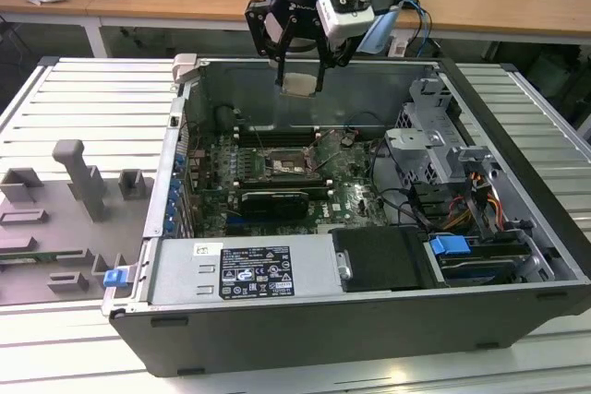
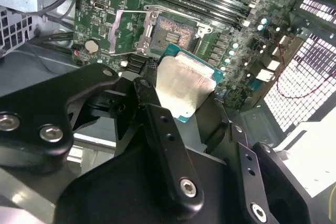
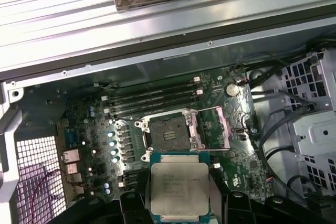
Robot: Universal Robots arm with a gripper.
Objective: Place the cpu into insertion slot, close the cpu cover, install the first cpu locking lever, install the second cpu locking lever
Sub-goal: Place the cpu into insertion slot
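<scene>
Above the open computer case (image 1: pixel 277 320), near the wall that lies farthest back in the exterior view, the chip (image 1: pixel 299 86) is held clear of everything by the fingers (image 1: pixel 279 66), which are closed on two of its opposite edges, with its pale metal top turned up. In both wrist views the chip (image 2: pixel 184 85) (image 3: pixel 179 188) is seen level and gripped squarely, with the green board (image 3: pixel 94 124) well below it. The socket (image 1: pixel 288 166) (image 2: pixel 170 35) (image 3: pixel 169 132) sits toward the middle of the board, just beside the long memory slots (image 3: pixel 152 100), and its dark centre is bare. The cover (image 3: pixel 215 128) is swung open and stands off the socket's edge on the side toward the drive cage (image 1: pixel 434 126), so the opening is not blocked. The case itself lies on its side on the slatted metal table (image 1: pixel 83 89). The step in hand is judged to be the first one, carrying the chip to the socket; the cover and both levers are not yet closed. Whether the chip hangs exactly over the socket cannot be told. Seating it is judged to call for its edges being squared to the socket's rim, a level approach, and clearance being kept from the raised cover.
</scene>
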